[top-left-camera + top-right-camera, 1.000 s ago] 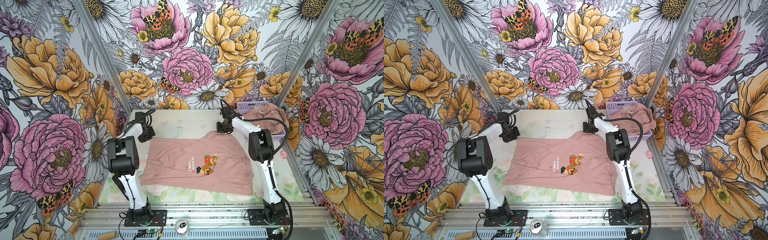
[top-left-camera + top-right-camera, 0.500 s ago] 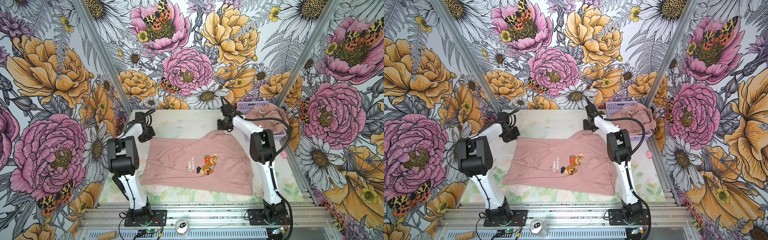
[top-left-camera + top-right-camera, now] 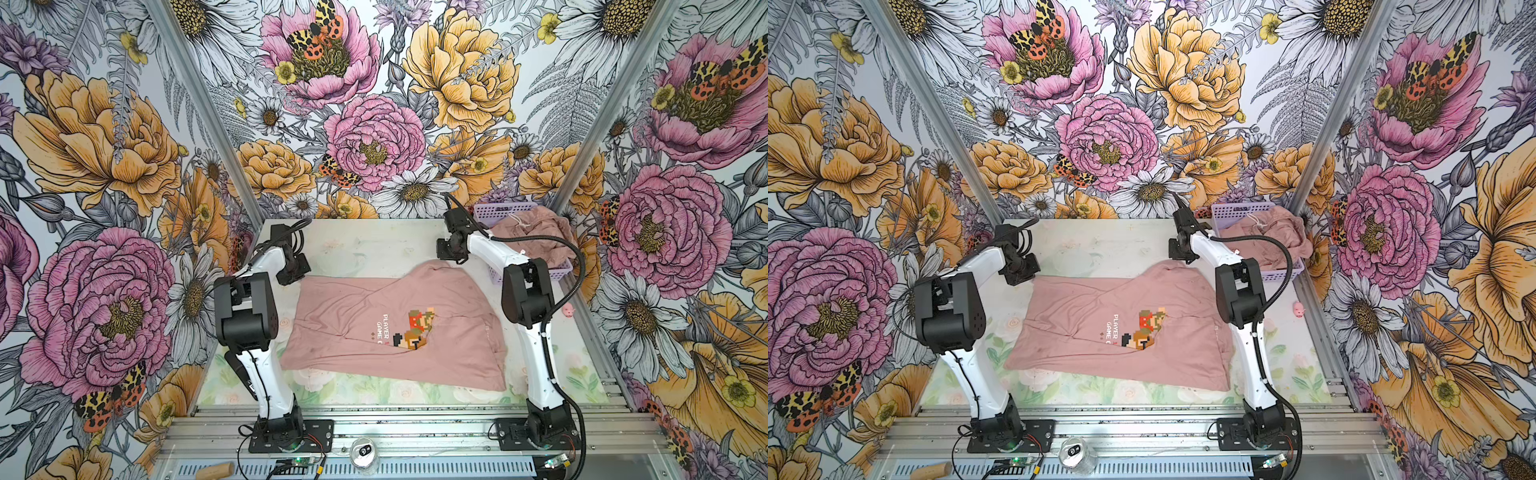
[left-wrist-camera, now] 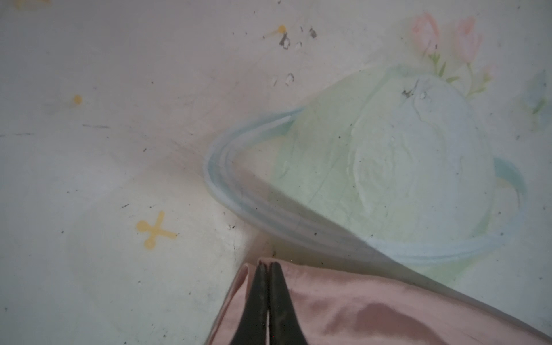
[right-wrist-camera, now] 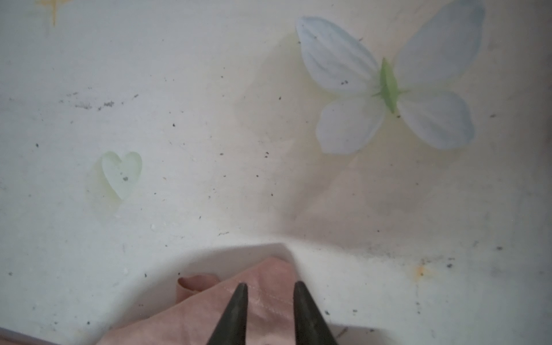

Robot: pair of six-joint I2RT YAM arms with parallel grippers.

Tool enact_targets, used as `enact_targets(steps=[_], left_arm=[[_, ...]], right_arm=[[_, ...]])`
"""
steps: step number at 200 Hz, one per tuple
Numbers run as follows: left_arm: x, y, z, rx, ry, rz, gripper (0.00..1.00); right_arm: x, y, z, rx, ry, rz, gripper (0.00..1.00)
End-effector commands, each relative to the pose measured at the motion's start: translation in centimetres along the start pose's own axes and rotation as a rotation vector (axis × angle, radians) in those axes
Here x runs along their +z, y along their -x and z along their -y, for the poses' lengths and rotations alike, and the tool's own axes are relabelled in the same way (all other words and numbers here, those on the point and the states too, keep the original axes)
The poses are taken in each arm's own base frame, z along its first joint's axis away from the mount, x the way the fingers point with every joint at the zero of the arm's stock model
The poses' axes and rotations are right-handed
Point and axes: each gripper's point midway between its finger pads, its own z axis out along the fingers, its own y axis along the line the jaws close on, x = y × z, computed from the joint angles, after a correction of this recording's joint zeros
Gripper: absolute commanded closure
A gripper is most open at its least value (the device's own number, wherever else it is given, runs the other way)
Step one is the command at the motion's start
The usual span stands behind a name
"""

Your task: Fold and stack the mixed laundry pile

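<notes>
— Well, where does the T-shirt (image 3: 345, 328) lie?

— Spread on the table (image 3: 365, 245) between the two arms, print side up, in both top views; its pixel character (image 3: 415, 330) and the white text sit right of the middle; creases run across it, and its far right edge rises to a point.

— And the left gripper (image 3: 296, 275)?

— At the shirt's far left corner; in the left wrist view its fingers (image 4: 258, 298) are pressed together, with the pink corner pinched at their tips and the cloth spreading out beneath them.

— Does the right gripper (image 3: 451, 257) grasp anything?

— No; it sits at the far right point of the shirt; in the right wrist view its fingers (image 5: 236, 310) stand apart, with a stitched hem lying under the gap; neither finger clamps the cloth, and a small curl of fabric lies beside one of them.

— What of the other garment?

— A drawstring piece (image 3: 536, 235) of the same dusty pink lies crumpled in the lilac basket (image 3: 505, 209) at the table's far right corner; its pale cord shows on top, and the cloth spills over the basket's right rim; it is well apart from the shirt.

— Anything else on the table?

— A little pink pig toy (image 3: 567, 308) near the right edge, beside the right arm.
</notes>
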Motion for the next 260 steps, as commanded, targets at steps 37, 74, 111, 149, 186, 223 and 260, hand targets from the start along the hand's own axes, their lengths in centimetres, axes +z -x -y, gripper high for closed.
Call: enact_targets(steps=[37, 74, 111, 149, 186, 223, 260], left_arm=[[0.0, -0.4, 0.4, 0.001, -0.022, -0.01, 1.0], [-0.1, -0.3, 0.5, 0.0, -0.023, -0.007, 1.0], [-0.2, -0.3, 0.5, 0.002, -0.023, -0.005, 1.0], [-0.5, -0.1, 0.5, 0.001, -0.023, 0.004, 1.0], [-0.6, -0.1, 0.4, -0.001, -0.025, 0.004, 1.0], [-0.9, -0.1, 0.4, 0.0, -0.026, 0.007, 1.0], [-1.2, -0.1, 0.5, -0.001, -0.028, 0.013, 1.0]], right_arm=[[0.1, -0.7, -1.1, -0.006, 0.057, -0.018, 0.52], [1.3, -2.0, -0.7, -0.005, 0.049, -0.054, 0.53], [1.7, -2.1, -0.8, 0.002, 0.057, -0.062, 0.67], [1.0, -1.5, -0.9, 0.004, 0.062, -0.044, 0.93], [0.2, -1.0, -1.0, 0.006, 0.062, -0.026, 1.0], [-2.2, 0.1, -1.3, 0.005, 0.063, 0.021, 1.0], [-5.7, 1.5, -1.2, -0.013, 0.042, 0.099, 1.0]])
